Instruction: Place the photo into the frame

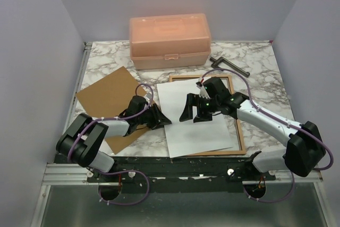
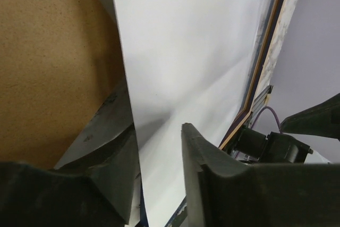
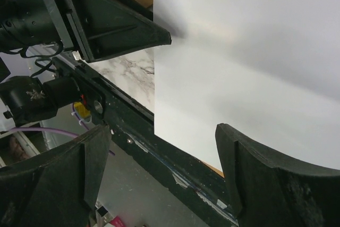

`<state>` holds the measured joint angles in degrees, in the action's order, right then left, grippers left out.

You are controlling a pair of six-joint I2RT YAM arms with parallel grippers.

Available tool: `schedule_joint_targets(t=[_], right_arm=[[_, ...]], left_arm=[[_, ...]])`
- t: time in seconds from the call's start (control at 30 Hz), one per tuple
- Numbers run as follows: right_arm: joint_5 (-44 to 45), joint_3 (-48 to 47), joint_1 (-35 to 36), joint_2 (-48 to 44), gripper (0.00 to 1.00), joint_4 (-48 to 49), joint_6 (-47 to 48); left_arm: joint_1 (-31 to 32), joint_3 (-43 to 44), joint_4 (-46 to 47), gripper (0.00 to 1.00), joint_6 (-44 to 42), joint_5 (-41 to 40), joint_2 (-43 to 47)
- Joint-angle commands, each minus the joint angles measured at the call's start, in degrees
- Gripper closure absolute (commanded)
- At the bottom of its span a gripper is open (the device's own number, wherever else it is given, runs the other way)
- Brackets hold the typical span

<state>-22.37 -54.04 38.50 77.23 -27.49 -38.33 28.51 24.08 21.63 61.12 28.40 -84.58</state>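
The photo (image 1: 196,115) lies white back up across the frame (image 1: 240,134), and its left part hangs past the frame's left side onto the table. The frame shows its tan wood side. My left gripper (image 1: 164,119) is at the photo's left edge. In the left wrist view that edge of the photo (image 2: 202,41) runs between the jaws of the left gripper (image 2: 158,131), which stand partly apart with a gap around the sheet. My right gripper (image 1: 195,112) hovers open over the middle of the photo (image 3: 249,51), and nothing is between its jaws (image 3: 162,131).
A brown backing board (image 1: 114,97) lies at the left, partly under my left arm. A peach plastic box (image 1: 170,40) stands shut at the back. A black L-shaped tool (image 1: 228,66) lies to its right. The table's near edge rail (image 3: 175,163) runs just below the photo.
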Motion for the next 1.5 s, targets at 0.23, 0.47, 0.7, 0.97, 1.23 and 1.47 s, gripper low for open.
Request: schedule_joint_targets(t=[0.23, 0.47, 0.7, 0.97, 1.23, 1.47], right_arm=[[-1.02, -0.66, -0.63, -1.11, 0.13, -0.15, 0.88], [1.44, -2.4, -0.71, -3.02, 0.12, -2.11, 0.81], [3.32, -5.33, -0.79, -5.58, 0.02, -2.62, 0.91], [3.79, -7.66, -0.79, -6.1, 0.0, -3.54, 1.03], [4.43, -9.22, -0.8, -5.77, 0.0, -4.07, 1.1], [6.17, -9.84, -0.8, -6.37, 0.0, -5.48, 1.4]], left_arm=[[0.23, 0.61, 3.15, 0.89, 0.27, 0.76, 1.51], [0.23, 2.14, -3.03, 1.0, -1.97, -1.2, 6.74], [0.23, 6.83, -14.35, 1.0, -7.67, -2.12, 10.93], [0.23, 9.84, -16.95, 1.0, -10.61, 0.87, 9.77], [1.92, 13.59, -17.36, 1.0, -12.09, 3.93, 5.17], [3.47, 15.13, -15.3, 1.0, -11.1, 4.88, 1.36]])
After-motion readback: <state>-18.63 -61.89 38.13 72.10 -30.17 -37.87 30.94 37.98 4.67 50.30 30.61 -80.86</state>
